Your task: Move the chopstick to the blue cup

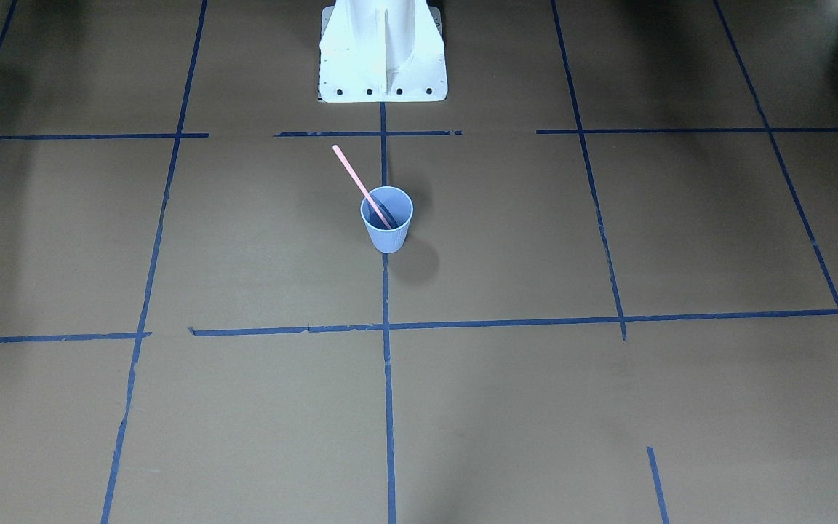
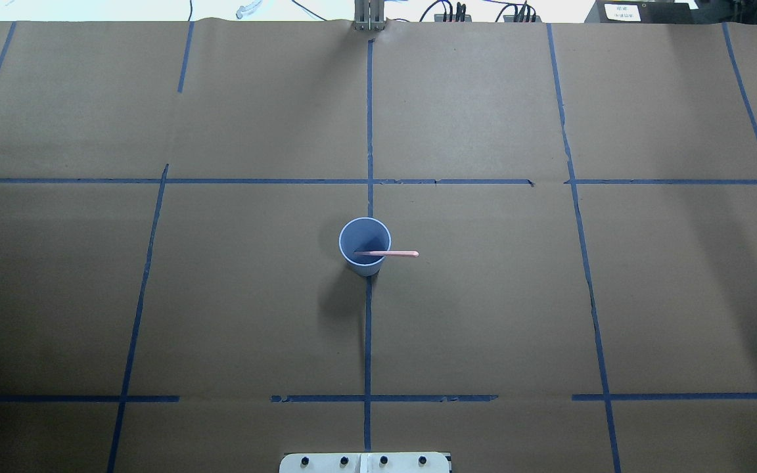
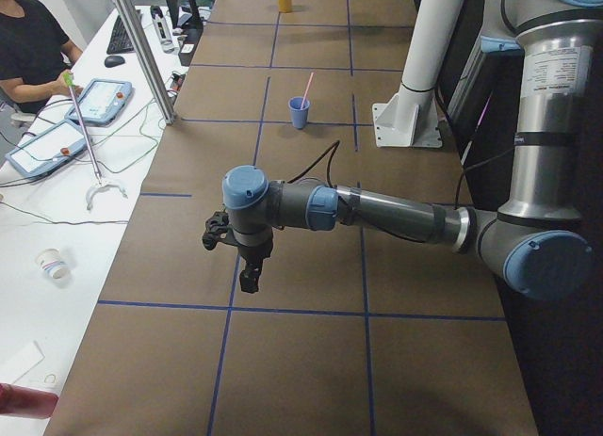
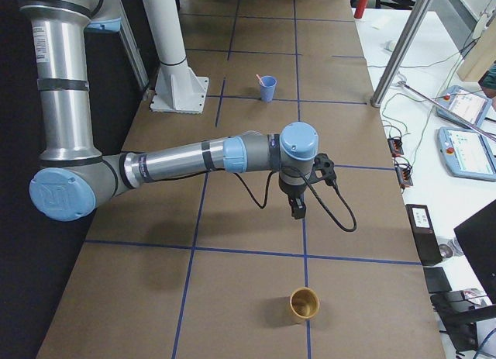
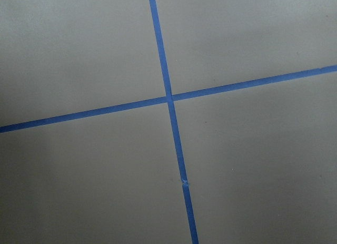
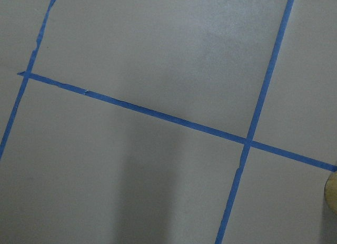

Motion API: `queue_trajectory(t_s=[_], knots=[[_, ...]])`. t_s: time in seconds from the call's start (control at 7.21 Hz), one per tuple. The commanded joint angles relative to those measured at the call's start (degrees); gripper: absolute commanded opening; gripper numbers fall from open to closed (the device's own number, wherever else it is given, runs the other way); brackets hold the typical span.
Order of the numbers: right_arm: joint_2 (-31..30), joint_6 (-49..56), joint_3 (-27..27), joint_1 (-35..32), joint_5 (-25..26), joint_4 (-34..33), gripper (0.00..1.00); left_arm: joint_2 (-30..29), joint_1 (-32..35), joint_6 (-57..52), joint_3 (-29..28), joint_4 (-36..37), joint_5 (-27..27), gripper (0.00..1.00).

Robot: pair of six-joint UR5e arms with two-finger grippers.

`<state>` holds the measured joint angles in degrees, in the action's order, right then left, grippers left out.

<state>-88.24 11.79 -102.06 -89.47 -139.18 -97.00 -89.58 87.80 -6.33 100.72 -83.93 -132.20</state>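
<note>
The blue cup [image 1: 387, 225] stands upright at the middle of the table, also in the overhead view [image 2: 365, 246]. The pale-pink chopstick [image 1: 352, 173] stands in it, its lower end inside, and leans over the rim toward the robot's right [image 2: 398, 253]. Both show small in the side views [image 3: 299, 111] [image 4: 267, 88]. My left gripper [image 3: 248, 283] hangs over the table far out on the left and appears only in the exterior left view. My right gripper [image 4: 297, 213] hangs far out on the right and appears only in the exterior right view. I cannot tell whether either is open or shut.
A yellow cup [image 4: 304, 304] stands near the table's right end, its rim at the right wrist view's edge [image 6: 333, 191]. The white robot base [image 1: 382, 58] is behind the blue cup. An operator [image 3: 28, 40], teach pendants and a metal post [image 3: 141, 50] are along the far side.
</note>
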Motion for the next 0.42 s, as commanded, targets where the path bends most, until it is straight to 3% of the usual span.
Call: queue_trajectory(t_s=[0.0,0.28], knots=[[-0.4,0.3,0.0,0.0,1.1,0.1,1.0,0.0,-0.1,0.0,-0.4,0.0,0.0,1.0],[-0.5,0.3,-0.1,0.0,2.4,0.1,1.0,0.0,-0.1,0.0,0.2,0.0,-0.1,1.0]])
